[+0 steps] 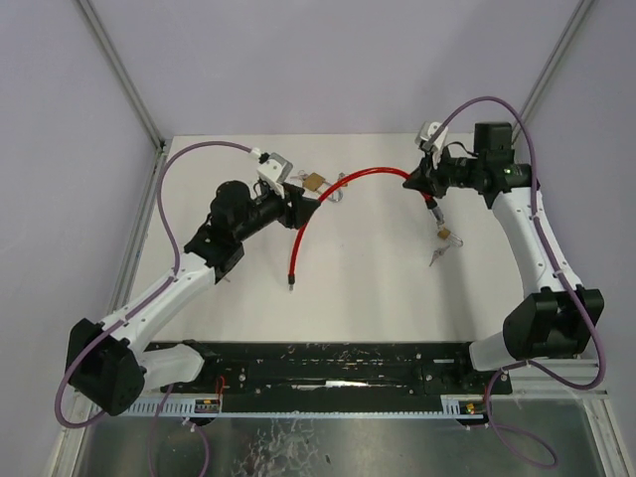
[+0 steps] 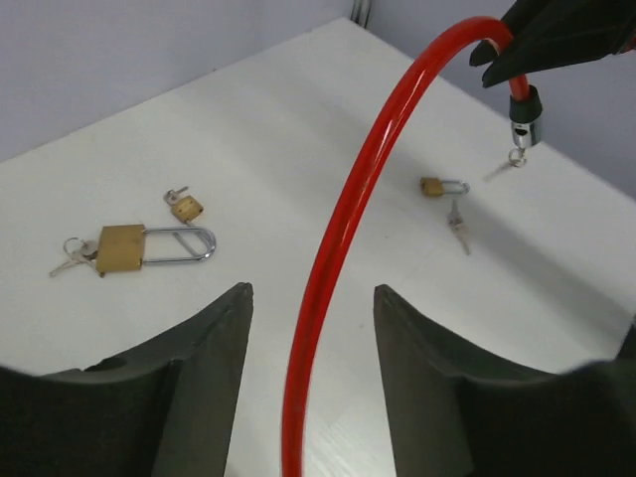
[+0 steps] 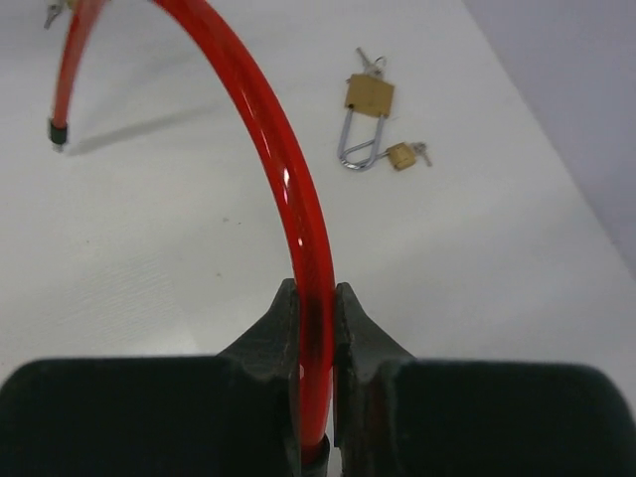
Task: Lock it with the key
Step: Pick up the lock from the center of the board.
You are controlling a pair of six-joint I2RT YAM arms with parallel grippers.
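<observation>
A red cable lock [image 1: 338, 185] arcs over the table between the two arms. My right gripper [image 3: 316, 288] is shut on the cable just above its black lock head [image 2: 523, 107]. A small key [image 2: 503, 168] hangs from that head. My left gripper [image 2: 311, 293] is open; the cable [image 2: 338, 248] runs between its fingers without touching either. The cable's free black-tipped end [image 1: 291, 283] rests on the table in front of the left arm.
A large brass padlock with a long shackle [image 2: 121, 247] and keys lies beside a small brass padlock [image 2: 186, 208] near the left gripper. Another small padlock [image 1: 444, 235] and a loose key [image 1: 435, 256] lie under the right arm. A black rail [image 1: 328, 363] runs along the near edge.
</observation>
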